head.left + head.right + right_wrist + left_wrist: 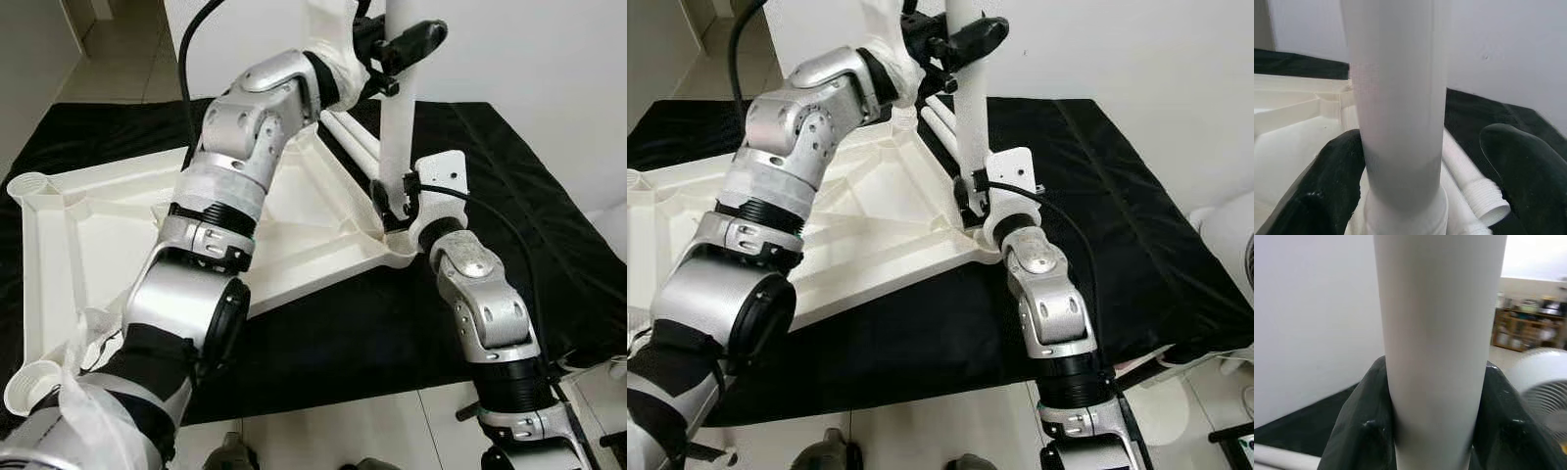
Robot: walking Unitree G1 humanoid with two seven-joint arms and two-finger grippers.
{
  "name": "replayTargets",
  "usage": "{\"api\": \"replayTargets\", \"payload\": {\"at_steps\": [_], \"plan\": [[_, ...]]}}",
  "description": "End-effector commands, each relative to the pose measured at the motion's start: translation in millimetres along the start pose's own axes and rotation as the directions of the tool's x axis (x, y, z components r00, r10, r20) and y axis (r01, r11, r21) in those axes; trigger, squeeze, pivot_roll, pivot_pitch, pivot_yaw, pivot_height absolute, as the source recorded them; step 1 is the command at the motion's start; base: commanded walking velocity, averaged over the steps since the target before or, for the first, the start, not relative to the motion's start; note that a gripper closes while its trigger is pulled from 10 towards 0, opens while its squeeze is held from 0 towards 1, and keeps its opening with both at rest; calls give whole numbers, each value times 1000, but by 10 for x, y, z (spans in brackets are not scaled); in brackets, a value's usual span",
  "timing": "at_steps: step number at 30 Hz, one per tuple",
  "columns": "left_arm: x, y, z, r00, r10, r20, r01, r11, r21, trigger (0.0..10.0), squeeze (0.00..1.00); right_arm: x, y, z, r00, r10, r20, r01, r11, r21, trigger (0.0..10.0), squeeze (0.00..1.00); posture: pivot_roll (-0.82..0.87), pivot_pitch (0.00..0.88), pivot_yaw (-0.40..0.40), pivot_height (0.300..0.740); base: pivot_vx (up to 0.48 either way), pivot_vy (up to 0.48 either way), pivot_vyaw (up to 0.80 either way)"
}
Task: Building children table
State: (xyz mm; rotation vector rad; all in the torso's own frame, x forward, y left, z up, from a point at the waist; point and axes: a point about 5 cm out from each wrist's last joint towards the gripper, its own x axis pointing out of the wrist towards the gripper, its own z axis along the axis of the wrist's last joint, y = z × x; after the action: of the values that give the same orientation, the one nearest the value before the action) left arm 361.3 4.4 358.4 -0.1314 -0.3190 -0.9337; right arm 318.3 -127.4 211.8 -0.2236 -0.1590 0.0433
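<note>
one leg upright, two grippers on it

as we look down from the head, we count one white tabletop (pixel 108 245) lying upside down on a black cloth (pixel 372 333), one white leg (pixel 397 127) standing upright at its near right corner, and at least two spare legs (pixel 351 137) lying flat on the cloth just behind that corner. our left gripper (pixel 397 44) is clamped around the upright leg high up; our right gripper (pixel 394 196) sits low, beside the socket, one finger (pixel 1327 191) touching the leg and the other finger (pixel 1528 176) standing apart from it, so that grip is slack.

the left wrist view adds what the head cannot see: a room beyond with a wooden shelf (pixel 1528 328) and a white fan (pixel 1542 396). the right wrist view shows the threaded ends of the spare legs and the ribbed underside of the tabletop.

our own left arm crosses the tabletop and hides much of its middle. the cloth covers a raised table on a pale tiled floor (pixel 323 431).
</note>
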Motion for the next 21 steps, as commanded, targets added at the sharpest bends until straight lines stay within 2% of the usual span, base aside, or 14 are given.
{"api": "replayTargets", "payload": {"at_steps": [1, 2, 4, 5, 6, 8, 11, 21], "plan": [[41, -47, 107, 1000, 21, 22, -22, 999, 33, 10000, 0, 25, -38, 32, 997, -70, 24, 71, 997, -23, 10000, 0, -17, 7, -11, 740, 0, 0, 0], [66, -68, 120, 999, 42, 34, -43, 999, 28, 10000, 0, 46, -38, 37, 991, -127, 29, 128, 991, -27, 10000, 0, -17, 8, -11, 740, 0, 0, 0], [73, -75, 124, 998, 51, 36, -52, 998, 26, 10000, 0, 52, -35, 36, 989, -143, 30, 144, 989, -28, 10000, 0, -17, 8, -11, 740, 0, 0, 0], [108, -149, 148, 997, 60, 52, -59, 998, -12, 10000, 0, 77, -39, 36, 970, -242, 30, 243, 970, -29, 10000, 0, -17, 10, -11, 740, 0, 0, 0], [120, -182, 158, 996, 64, 58, -63, 998, -27, 10000, 0, 87, -37, 35, 958, -286, 31, 287, 958, -29, 10000, 0, -17, 10, -11, 740, 0, 0, 0], [129, -212, 165, 996, 60, 58, -59, 998, -26, 10000, 0, 95, -36, 34, 951, -307, 36, 308, 950, -44, 10000, 0, -12, 9, -13, 740, 0, 0, 0], [142, -288, 189, 997, 45, 69, -43, 999, -22, 10000, 0, 127, -61, 19, 931, -362, 54, 366, 923, -119, 10000, 0, -12, 7, -16, 740, 0, 0, 0], [140, -362, 217, 995, 58, 78, -57, 998, -22, 10000, 0, 230, -150, -12, 887, -457, 60, 461, 874, -156, 10000, 0, -4, 6, -25, 740, 0, 0, 0]]}}
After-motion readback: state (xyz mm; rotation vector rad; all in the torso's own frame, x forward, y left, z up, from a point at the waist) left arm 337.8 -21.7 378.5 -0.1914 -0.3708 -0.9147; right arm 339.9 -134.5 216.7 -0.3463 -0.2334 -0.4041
